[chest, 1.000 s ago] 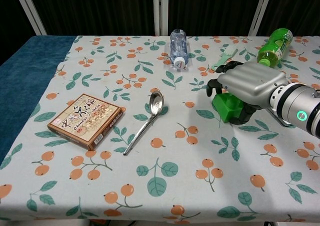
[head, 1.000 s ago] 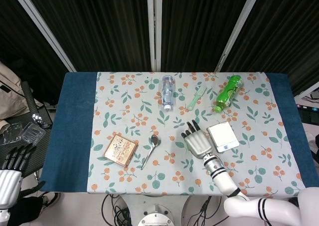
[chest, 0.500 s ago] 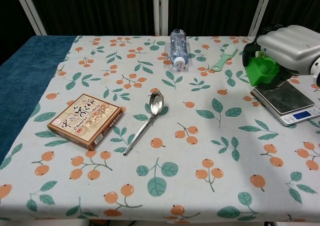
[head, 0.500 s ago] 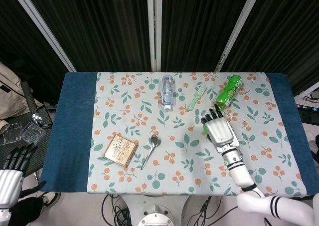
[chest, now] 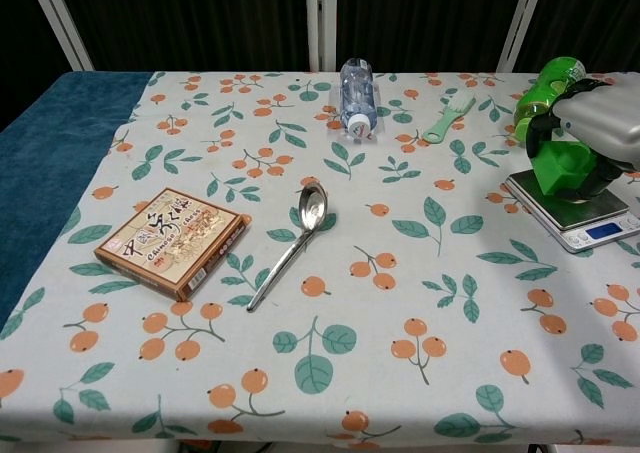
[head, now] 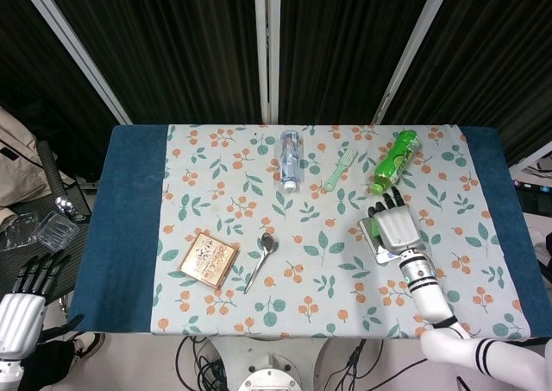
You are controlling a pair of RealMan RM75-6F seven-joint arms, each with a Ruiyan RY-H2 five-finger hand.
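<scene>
My right hand [head: 396, 227] [chest: 604, 123] grips a bright green block [chest: 565, 169] and hovers over a small digital scale [chest: 578, 216] [head: 373, 240] at the right of the table. The block's underside sits at or just above the scale's plate; I cannot tell whether they touch. In the head view the hand hides part of the block. My left hand [head: 24, 298] hangs off the table at the lower left, fingers spread, holding nothing.
A green bottle [head: 394, 160] [chest: 545, 90] lies just behind the scale. A clear water bottle [head: 290, 158], a green fork [head: 340, 168], a metal spoon [head: 260, 260] and a brown box [head: 208, 259] lie on the floral cloth [head: 319, 313].
My right hand has carried the green block rightward from the table's middle and lowered it over the scale. The left hand has barely moved.
</scene>
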